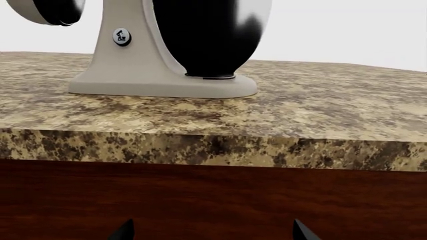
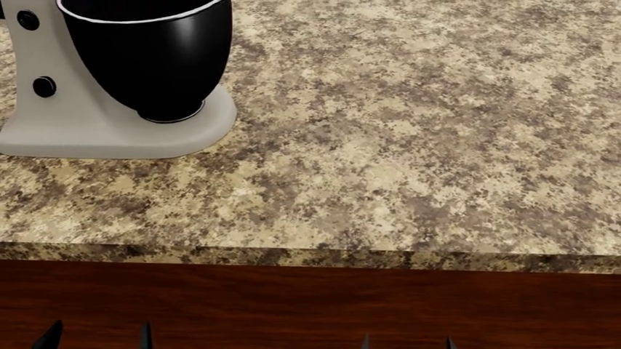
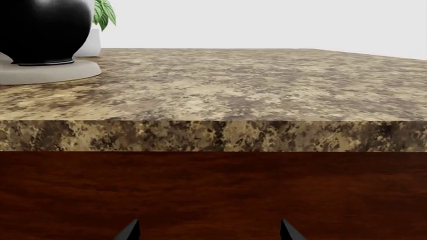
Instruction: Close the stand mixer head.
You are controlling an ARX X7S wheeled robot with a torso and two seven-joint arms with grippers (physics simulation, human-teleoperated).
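Stand mixer head (image 1: 47, 11): only a rounded cream-and-black corner of it shows, at the edge of the left wrist view, to the left of the cream column (image 1: 130, 45), level with its upper part; it looks raised clear of the bowl, though most of it lies out of frame.

Mixing bowl (image 2: 155, 54): glossy black, seated on the cream base (image 2: 107, 134), which stands on the tabletop (image 2: 408, 145) toward the robot's left.

Left gripper (image 1: 210, 231): jaws spread, only the two dark tips showing; it hangs low in front of the dark wood cabinet face (image 1: 213, 200), below the tabletop edge.

Right gripper (image 3: 208, 231): jaws likewise spread, also down at cabinet height, with the mixer off to its left and farther away.

Which way the head lies: up and forward from both pairs of jaws, above the tabletop and over on the left side.

Nearer arm: the left, I'd judge, since its camera faces the column and bowl almost square on.

What the move calls for: probably raising the left arm well above the bowl rim, then pressing down on top of the head.

Long axis of the head: cannot tell from these views.
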